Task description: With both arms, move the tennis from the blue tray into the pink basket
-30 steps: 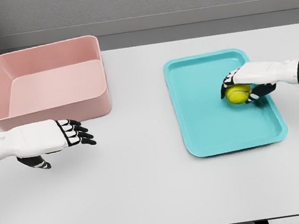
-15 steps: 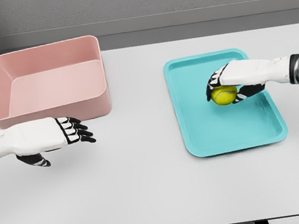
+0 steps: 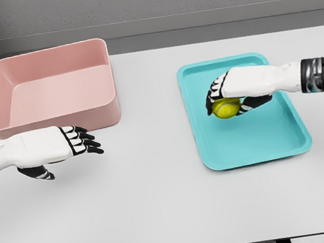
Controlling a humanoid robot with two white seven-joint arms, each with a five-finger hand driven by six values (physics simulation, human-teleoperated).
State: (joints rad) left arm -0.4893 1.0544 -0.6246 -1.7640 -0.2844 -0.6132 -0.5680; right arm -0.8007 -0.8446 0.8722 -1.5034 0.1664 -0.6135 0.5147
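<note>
A yellow-green tennis ball (image 3: pixel 226 109) is over the left half of the blue tray (image 3: pixel 255 138), and my right hand (image 3: pixel 226 95) is shut on it from above, fingers curled round its left side. The right arm reaches in from the right edge. The pink basket (image 3: pixel 52 116) stands at the table's far left and holds nothing that I can see. My left hand (image 3: pixel 76 143) hovers just in front of the basket's near wall, open, fingers stretched toward the right, holding nothing.
The white table (image 3: pixel 161 200) stretches wide between the basket and the tray, and in front of both. A grey wall runs behind the table's far edge.
The right hand has carried the tennis ball leftward across the tray, from its right half to its left half. The left hand has barely shifted.
</note>
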